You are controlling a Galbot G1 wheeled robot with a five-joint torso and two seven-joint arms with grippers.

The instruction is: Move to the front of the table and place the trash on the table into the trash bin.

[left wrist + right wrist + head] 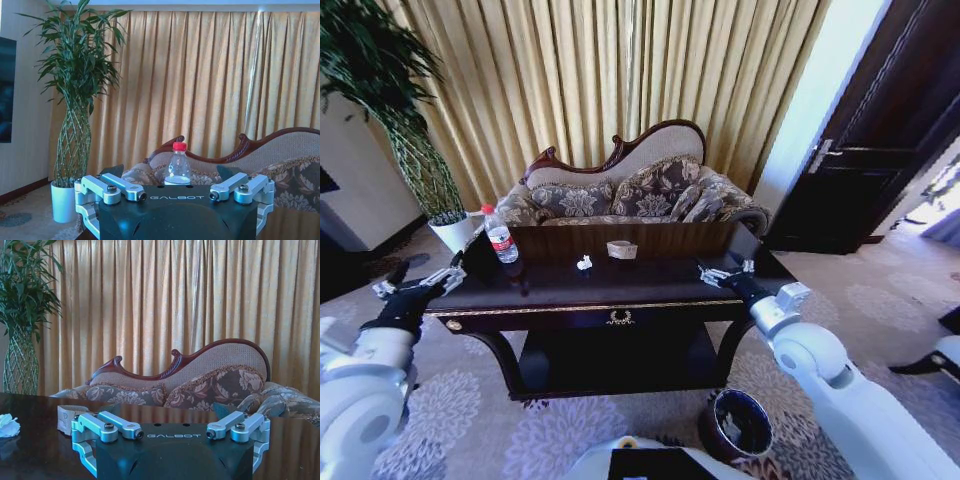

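Now parked at the table, both grippers, left and right, hover open at its edges. Bottle stands far left, scraps mid-table, bin near right. Likely next: the right moves in toward the scraps.

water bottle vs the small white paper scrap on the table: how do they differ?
The clear plastic water bottle with red cap stands upright near the left end of the dark-brown glossy table; the small white crumpled paper scrap lies low, nearer the middle. The bottle is much taller and see-through; the scrap is opaque and shapeless. The bottle is in line with the left hand; the scrap lies between the hands. Both rest on the tabletop, ungrasped.
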